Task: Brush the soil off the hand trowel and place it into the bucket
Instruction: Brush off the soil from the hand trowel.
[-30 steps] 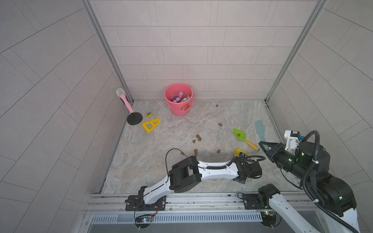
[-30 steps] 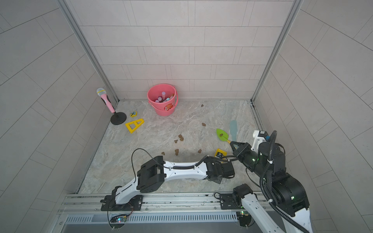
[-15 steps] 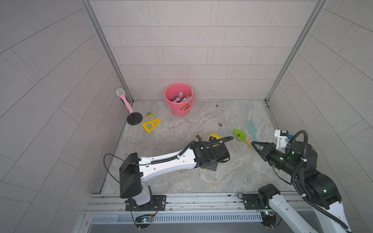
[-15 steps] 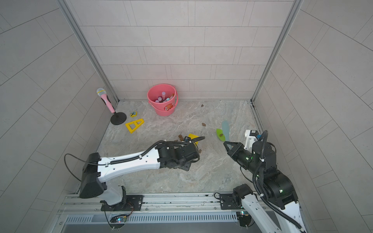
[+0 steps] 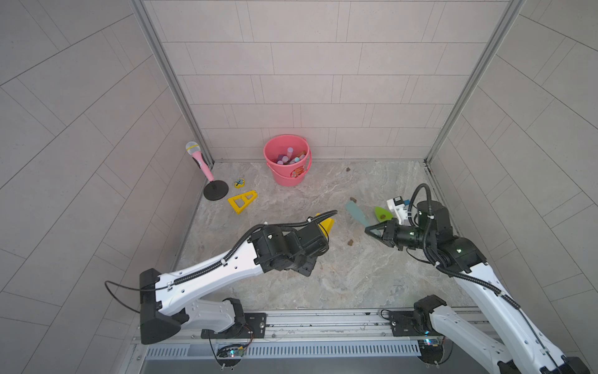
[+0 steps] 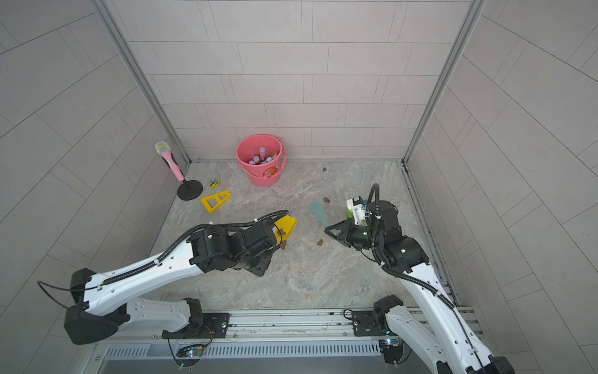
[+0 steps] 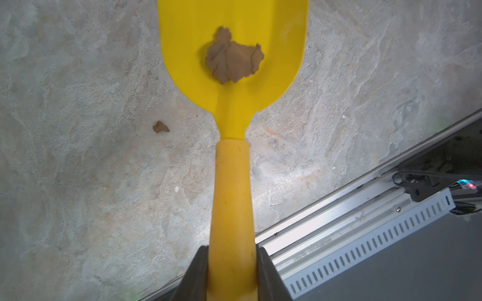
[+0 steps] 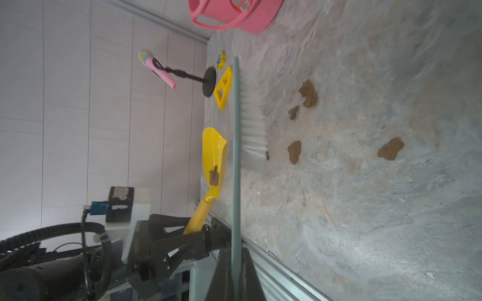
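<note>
Both arms have swung left since a moment ago. The left gripper [image 7: 232, 254] is squeezed tight on the yellow trowel [image 7: 232, 182], over the middle of the floor, with a soil lump [image 7: 233, 56] stuck on its blade. The right gripper [image 8: 236, 258] pinches the brush [image 8: 236, 117] nearby on the right, not touching. The bucket [image 5: 286, 176] stands by the far wall.

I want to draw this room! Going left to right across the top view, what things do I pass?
microphone → yellow triangle → bucket → yellow trowel → brush → green trowel
</note>
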`<control>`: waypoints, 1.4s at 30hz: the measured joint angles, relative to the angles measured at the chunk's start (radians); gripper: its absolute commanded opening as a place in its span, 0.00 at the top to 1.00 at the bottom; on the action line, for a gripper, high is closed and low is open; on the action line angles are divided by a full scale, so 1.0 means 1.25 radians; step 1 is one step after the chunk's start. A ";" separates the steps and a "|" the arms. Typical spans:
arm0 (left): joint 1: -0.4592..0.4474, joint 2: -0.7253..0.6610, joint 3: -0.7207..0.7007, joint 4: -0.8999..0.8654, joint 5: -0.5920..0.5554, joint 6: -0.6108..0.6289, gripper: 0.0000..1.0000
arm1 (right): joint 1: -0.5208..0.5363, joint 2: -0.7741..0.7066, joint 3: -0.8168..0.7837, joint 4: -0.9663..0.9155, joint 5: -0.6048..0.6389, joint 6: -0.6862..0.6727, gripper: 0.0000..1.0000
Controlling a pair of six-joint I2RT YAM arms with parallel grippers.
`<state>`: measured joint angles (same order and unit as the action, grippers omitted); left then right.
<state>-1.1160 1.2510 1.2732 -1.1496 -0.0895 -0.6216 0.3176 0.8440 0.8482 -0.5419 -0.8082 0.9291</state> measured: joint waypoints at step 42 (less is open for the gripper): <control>0.094 0.020 -0.092 -0.020 0.142 0.099 1.00 | 0.340 0.156 -0.146 0.250 0.042 -0.060 1.00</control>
<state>-0.9985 1.2766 1.1576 -1.1740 0.0879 -0.4976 0.7429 1.0389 0.6651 -0.2295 -0.7559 0.8536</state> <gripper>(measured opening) 0.276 0.079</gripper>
